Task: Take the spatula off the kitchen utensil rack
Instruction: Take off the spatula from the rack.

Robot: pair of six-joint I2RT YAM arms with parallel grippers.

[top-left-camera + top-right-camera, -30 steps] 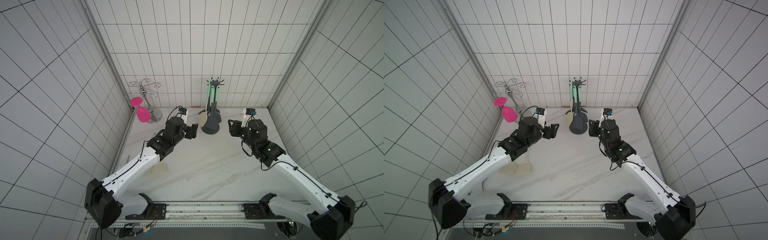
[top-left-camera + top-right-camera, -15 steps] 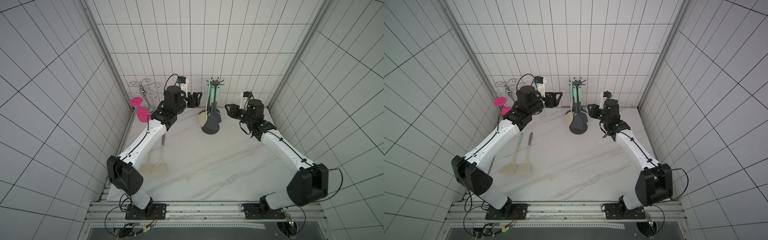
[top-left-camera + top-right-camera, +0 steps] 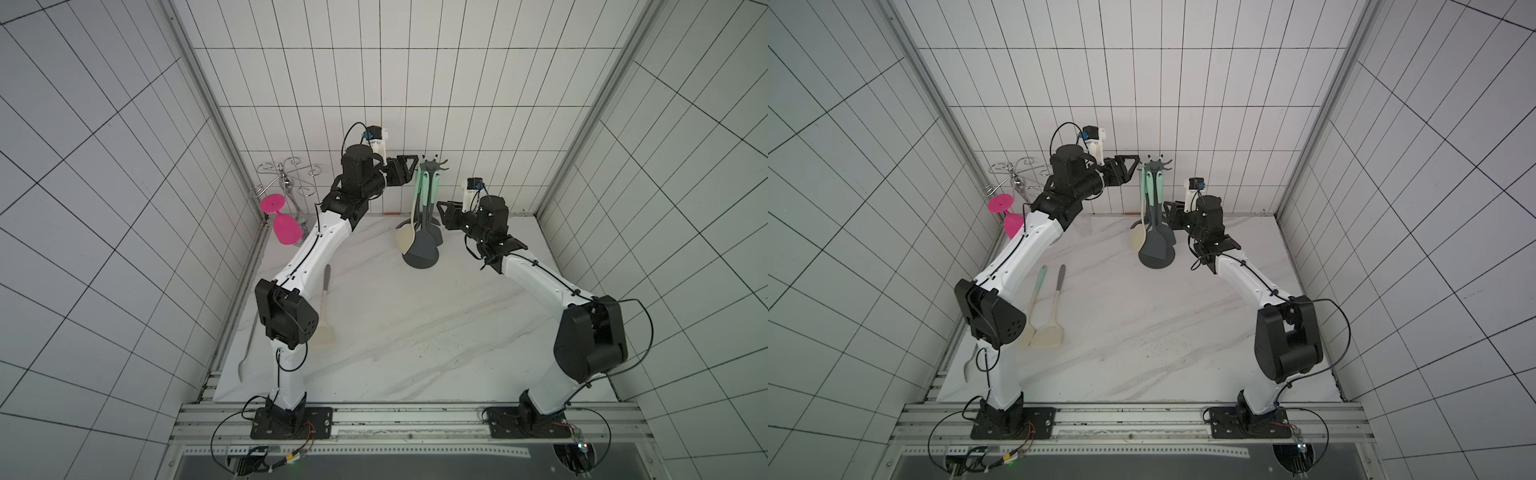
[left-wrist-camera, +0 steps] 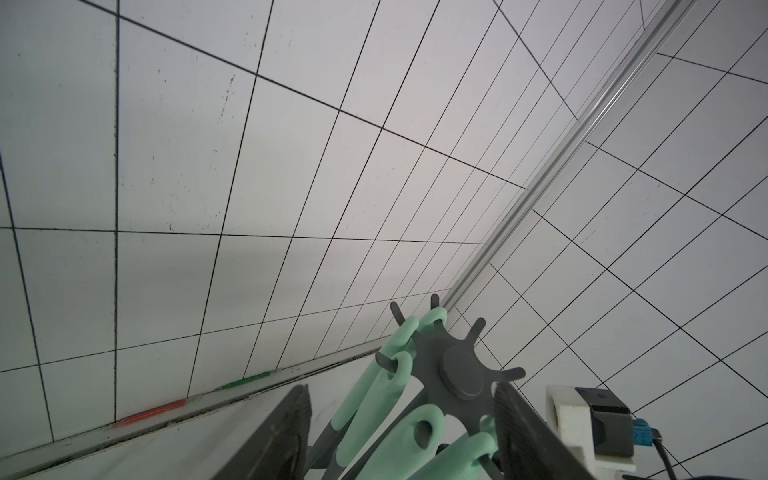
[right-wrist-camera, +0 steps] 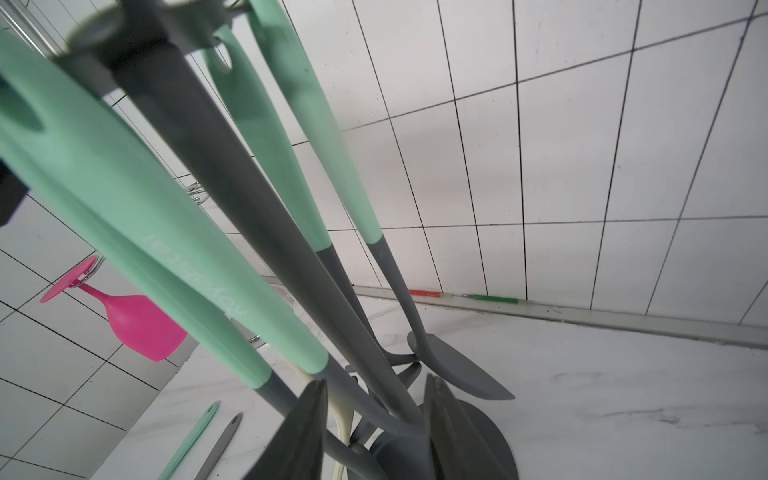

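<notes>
We're at the back of the bench. The kitchen utensil rack stands upright in the upper middle of both top views, close to the rear wall, with green-handled tools hanging from its crown. The spatula, grey blade and green handle, hangs on the rack with its blade down near the round base.

The left gripper is up at the crown. Its jaws are wide apart, one on each side of the hooks and the looped handle tops, and they clamp nothing. The right gripper sits halfway up the rack, jaws partly apart by the hanging tools; whether they press on them I cannot tell.

At the left of the frame, a pink glass hangs upside down from a chrome holder. Three loose utensils lie flat on the bench beside the left arm.
</notes>
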